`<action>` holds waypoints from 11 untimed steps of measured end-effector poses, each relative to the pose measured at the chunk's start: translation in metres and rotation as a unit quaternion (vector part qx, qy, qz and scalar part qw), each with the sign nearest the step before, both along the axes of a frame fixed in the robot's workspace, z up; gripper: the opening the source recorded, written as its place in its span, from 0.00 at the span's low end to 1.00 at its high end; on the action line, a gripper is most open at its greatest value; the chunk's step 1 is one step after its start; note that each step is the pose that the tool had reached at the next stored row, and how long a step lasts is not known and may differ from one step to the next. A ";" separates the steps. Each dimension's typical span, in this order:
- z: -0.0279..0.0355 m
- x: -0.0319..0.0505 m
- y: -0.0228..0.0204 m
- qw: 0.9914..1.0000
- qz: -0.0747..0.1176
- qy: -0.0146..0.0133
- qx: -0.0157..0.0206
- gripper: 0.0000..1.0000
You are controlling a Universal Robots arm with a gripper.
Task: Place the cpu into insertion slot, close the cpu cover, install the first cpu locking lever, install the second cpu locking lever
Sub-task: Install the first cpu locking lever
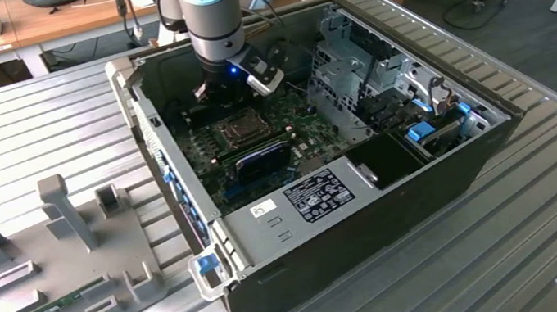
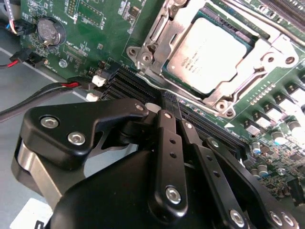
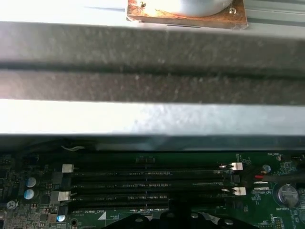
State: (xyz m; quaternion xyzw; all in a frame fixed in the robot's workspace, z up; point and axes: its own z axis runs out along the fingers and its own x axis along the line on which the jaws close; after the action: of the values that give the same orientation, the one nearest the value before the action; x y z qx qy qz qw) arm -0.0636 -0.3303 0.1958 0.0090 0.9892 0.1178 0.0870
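cpu [image 2: 209,52] under cpu cover [image 2: 159,45] — claw [image 2: 176,118] just beside, w/o contact.

The cpu [image 2: 209,52] lies, seemingly, in the insertion slot [image 2: 251,42].

In the exterior view the arm [image 1: 207,9] was cut off by the picture's top edge. The insertion slot [image 1: 242,131] was too small there to tell how its levers lay. In the second wrist view the cpu cover [image 2: 157,45] ran out past the picture's edge, and its frame hid the rim of the cpu [image 2: 209,52]. The black linkage of the end effector [image 2: 171,107] covered most of the memory slots [image 2: 128,82]. In the first wrist view the case wall [image 3: 152,62] was blurred, and a dark shape hid the nearest slot's middle.
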 end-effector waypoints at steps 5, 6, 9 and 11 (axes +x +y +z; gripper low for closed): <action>0.0075 0.0000 0.0000 1.000 0.000 0.000 0.000 0.10; 0.0091 0.0001 0.0000 1.000 0.000 0.000 0.000 0.10; 0.0140 0.0000 0.0000 1.000 0.000 -0.001 0.000 0.10; 0.0143 0.0000 0.0001 1.000 0.000 -0.002 0.000 0.10</action>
State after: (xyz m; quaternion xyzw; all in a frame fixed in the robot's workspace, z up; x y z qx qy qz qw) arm -0.0636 -0.3302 0.2101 0.0088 0.9890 0.1179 0.0885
